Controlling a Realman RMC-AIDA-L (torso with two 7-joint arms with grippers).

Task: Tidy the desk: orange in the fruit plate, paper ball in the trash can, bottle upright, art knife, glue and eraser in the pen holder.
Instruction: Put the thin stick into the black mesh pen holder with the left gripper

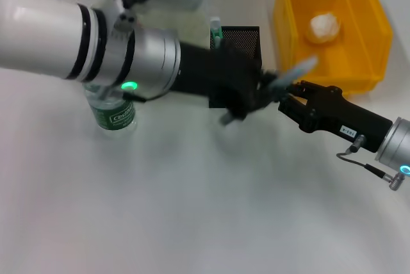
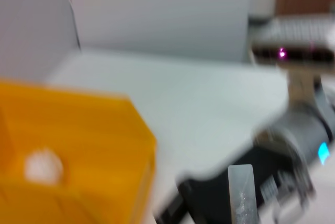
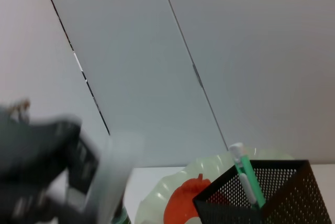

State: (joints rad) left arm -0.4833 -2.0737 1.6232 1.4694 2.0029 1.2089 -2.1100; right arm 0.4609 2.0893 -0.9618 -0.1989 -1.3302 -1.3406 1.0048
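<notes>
My left gripper hangs nearly closed just in front of the black mesh pen holder, its grey fingers most likely closed on something. My right gripper reaches in from the right, almost touching it. A green-and-white art knife stands in the holder. The paper ball lies in the yellow trash can. The bottle stands upright, half hidden under my left arm. In the right wrist view the orange sits in the pale-green fruit plate behind the pen holder. Glue and eraser are out of view.
The white desk runs back to a pale wall. My left arm covers the far left of the desk and most of the fruit plate in the head view. The trash can stands at the far right, close behind my right arm.
</notes>
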